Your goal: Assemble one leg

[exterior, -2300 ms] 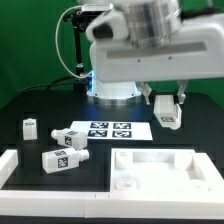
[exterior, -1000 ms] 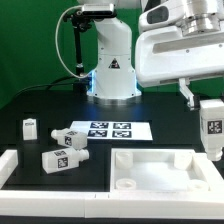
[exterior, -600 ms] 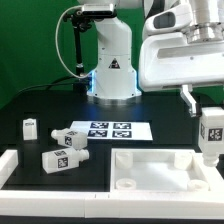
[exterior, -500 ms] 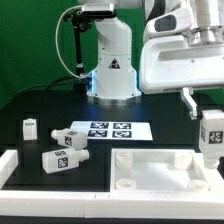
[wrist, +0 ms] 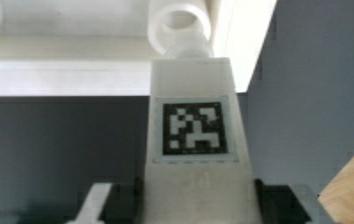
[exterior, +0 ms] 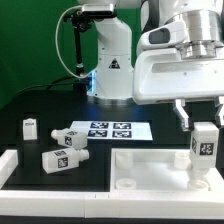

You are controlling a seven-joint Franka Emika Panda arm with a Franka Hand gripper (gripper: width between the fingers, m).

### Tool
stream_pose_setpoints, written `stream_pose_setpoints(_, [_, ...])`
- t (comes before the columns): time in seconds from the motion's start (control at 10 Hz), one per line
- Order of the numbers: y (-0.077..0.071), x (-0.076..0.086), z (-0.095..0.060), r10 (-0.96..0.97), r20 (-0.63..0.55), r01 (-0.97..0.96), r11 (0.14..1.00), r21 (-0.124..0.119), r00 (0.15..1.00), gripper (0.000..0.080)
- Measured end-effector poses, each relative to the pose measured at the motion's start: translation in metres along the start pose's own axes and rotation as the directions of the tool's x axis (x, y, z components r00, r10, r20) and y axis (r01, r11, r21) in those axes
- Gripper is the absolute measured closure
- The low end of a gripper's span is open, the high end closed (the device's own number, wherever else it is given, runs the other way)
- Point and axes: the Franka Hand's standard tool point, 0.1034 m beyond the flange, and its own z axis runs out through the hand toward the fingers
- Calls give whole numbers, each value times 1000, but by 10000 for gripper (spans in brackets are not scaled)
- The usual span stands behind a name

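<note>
While the gripper [exterior: 203, 120] pinches its top between both fingers, the leg [exterior: 204, 148] hangs upright, a smooth white plastic block with a black-and-white tag. It is over the panel [exterior: 150, 157], toward the exterior view's right. The panel is a shallow white tray with round holes, and whether the leg touches it is unclear.

no readable text; leg [exterior: 204, 150] bears coded tag [wrist: 193, 128]
</note>
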Motion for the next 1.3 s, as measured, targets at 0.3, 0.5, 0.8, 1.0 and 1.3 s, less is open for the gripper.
stream_pose_setpoints(0.3, [2, -6, 8, 9, 0, -9, 1000, -1, 1000, 514])
stream_pose_setpoints(0.5, [1, -8, 11, 7, 0, -7, 1000, -2, 1000, 514])
stream_pose_setpoints(0.8, [-4, -9, 10, 13, -6, -13, 1000, 2, 1000, 514])
stream_pose_setpoints(1.0, [-7, -10, 10, 12, -11, -12, 1000, 5, 1000, 514])
stream_pose_setpoints(1.3, [-7, -11, 10, 11, -22, -11, 1000, 6, 1000, 514])
